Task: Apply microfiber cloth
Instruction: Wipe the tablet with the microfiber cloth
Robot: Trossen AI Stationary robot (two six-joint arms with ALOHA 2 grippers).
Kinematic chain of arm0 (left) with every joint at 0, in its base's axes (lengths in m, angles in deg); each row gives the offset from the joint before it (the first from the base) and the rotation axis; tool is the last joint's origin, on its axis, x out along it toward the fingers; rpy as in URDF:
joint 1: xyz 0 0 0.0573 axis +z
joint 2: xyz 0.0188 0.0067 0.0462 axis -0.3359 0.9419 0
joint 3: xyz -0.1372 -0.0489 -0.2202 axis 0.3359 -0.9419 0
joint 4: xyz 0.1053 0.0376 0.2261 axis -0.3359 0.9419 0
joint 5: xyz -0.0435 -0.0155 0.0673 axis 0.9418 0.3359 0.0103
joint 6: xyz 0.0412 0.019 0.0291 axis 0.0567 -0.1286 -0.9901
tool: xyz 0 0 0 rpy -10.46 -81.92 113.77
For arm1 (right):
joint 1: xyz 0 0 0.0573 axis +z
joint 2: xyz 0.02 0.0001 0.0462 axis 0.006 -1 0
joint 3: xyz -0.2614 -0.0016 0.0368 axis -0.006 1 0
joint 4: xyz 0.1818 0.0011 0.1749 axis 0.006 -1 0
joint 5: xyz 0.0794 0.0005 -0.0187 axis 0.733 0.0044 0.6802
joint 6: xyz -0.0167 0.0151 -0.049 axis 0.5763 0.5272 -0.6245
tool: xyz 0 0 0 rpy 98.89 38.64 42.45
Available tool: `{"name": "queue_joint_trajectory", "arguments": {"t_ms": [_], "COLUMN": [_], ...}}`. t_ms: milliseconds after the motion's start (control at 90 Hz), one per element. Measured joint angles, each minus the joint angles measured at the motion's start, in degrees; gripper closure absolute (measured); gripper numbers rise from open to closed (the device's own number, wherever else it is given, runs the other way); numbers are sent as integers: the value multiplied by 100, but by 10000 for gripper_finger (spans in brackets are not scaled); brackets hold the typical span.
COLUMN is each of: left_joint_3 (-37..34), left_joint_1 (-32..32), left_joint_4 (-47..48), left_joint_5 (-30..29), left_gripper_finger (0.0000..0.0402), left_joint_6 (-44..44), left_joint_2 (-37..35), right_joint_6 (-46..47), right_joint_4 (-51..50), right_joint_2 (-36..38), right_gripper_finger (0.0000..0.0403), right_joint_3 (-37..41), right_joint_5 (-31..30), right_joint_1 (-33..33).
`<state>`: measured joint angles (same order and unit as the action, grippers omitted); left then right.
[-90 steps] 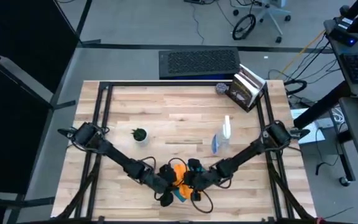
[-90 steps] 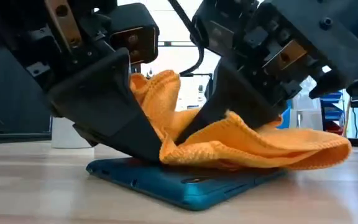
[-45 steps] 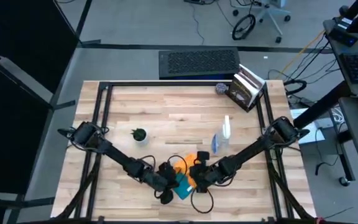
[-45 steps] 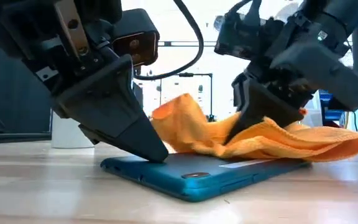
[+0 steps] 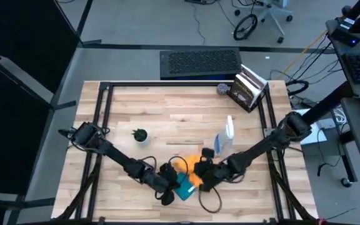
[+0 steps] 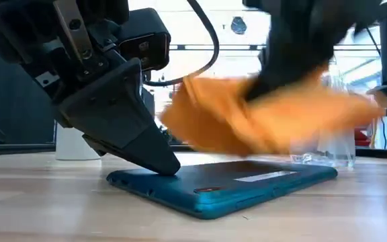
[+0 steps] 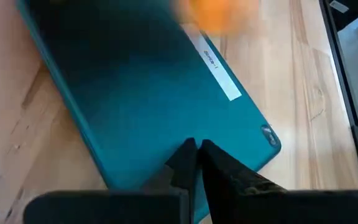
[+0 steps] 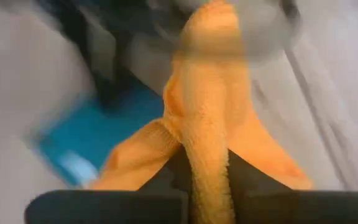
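Observation:
A teal tablet (image 6: 247,185) with a white label lies flat on the wooden table near its front edge. My left gripper (image 7: 194,148) is shut, with its fingertips on the tablet's left end. The orange microfiber cloth (image 6: 267,114) hangs bunched and blurred above the tablet's right part, and my right gripper (image 8: 207,171) is shut on it. In the high view the cloth (image 5: 195,166) shows just right of the tablet (image 5: 185,187). My left gripper presses its shut fingertips (image 6: 166,165) down on the tablet's teal top face near its left end (image 7: 185,127), slanting down from the table's left. The tablet lies flat on the table under them. My right gripper pinches a bunched fold of the cloth (image 8: 207,140) between its two fingers. The cloth hangs from them, lifted clear of the tablet; its loose parts spread to both sides.
A clear spray bottle (image 5: 224,140) stands just behind and right of the cloth. A small potted plant (image 5: 141,134) sits at the left, a box of books (image 5: 249,89) at the far right corner. A keyboard (image 5: 199,62) lies beyond the far edge.
My right gripper has moved toward the table's right edge and up with the cloth. The cloth first slid off the tablet's left part to its right end, then rose clear of it. My left gripper has stayed pressed on the tablet.

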<state>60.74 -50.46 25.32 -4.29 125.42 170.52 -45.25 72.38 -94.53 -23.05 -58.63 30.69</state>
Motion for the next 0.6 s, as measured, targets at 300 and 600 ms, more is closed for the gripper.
{"name": "queue_joint_trajectory", "arguments": {"t_ms": [300, 600], "left_joint_3": [-2, -9], "left_joint_1": [0, 0], "left_joint_4": [-29, -63], "left_joint_5": [-56, -126], "left_gripper_finger": [391, 391], "left_joint_6": [-2, -5], "left_joint_2": [2, 2], "right_joint_6": [-157, -277], "right_joint_4": [1799, 2095], "right_joint_2": [-1172, -1904], "right_gripper_finger": [387, 387], "right_joint_3": [7, -441], "right_joint_5": [1097, 1068], "right_joint_1": [209, 68]}}
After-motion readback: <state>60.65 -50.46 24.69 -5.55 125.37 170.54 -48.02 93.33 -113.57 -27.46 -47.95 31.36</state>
